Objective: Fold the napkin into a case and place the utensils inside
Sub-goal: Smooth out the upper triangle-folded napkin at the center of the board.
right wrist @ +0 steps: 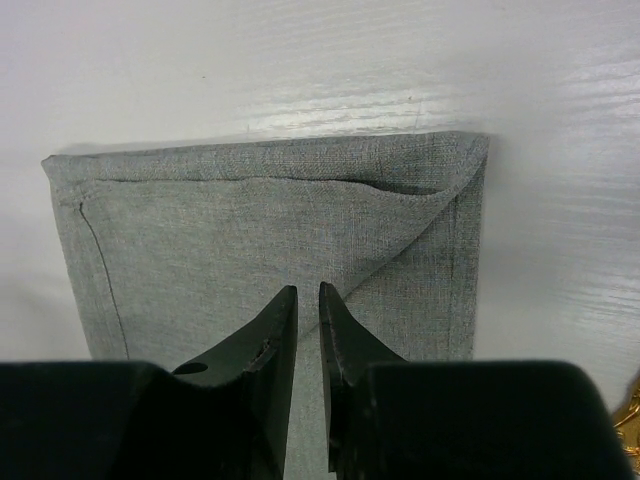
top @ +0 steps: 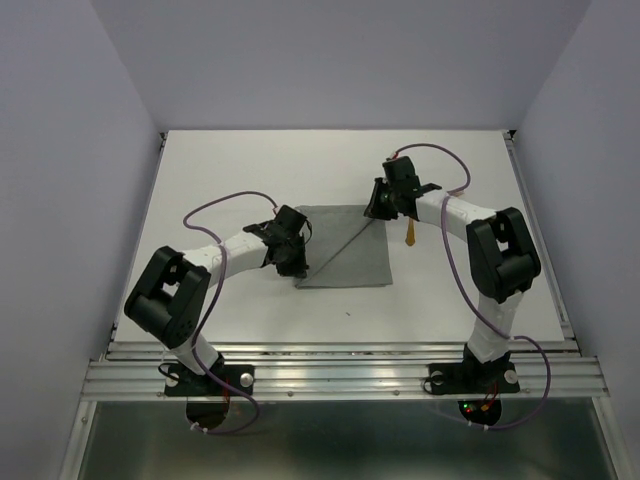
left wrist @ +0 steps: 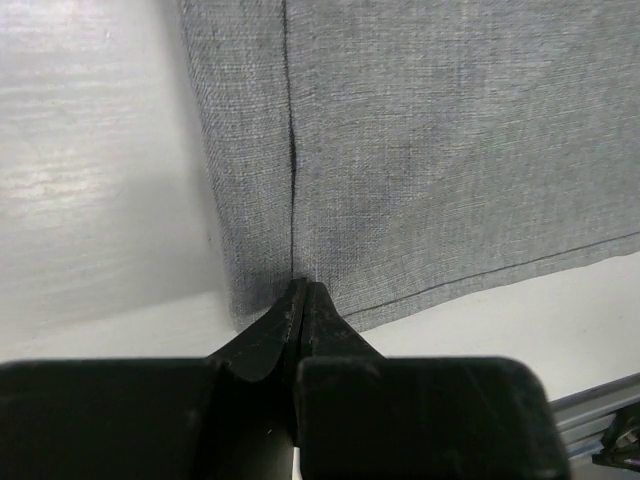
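The grey napkin (top: 345, 250) lies flat mid-table with a triangular flap folded over it, the diagonal fold edge running from its far right corner to its near left corner. My left gripper (top: 296, 268) is shut, tips resting on the napkin (left wrist: 450, 150) at its near left corner (left wrist: 302, 288); I see no cloth lifted between the jaws. My right gripper (top: 377, 213) hovers over the far right corner, jaws a narrow gap apart (right wrist: 308, 292) with only the flat napkin (right wrist: 250, 230) beneath. One golden utensil (top: 410, 236) lies just right of the napkin, mostly hidden by the right arm; its glint (right wrist: 632, 415) shows in the right wrist view.
The white table (top: 250, 160) is boxed in by pale walls at left, right and back. An aluminium rail (top: 340, 375) runs along the near edge, where both arm bases are bolted. A tiny dark speck (top: 348, 314) lies in front of the napkin.
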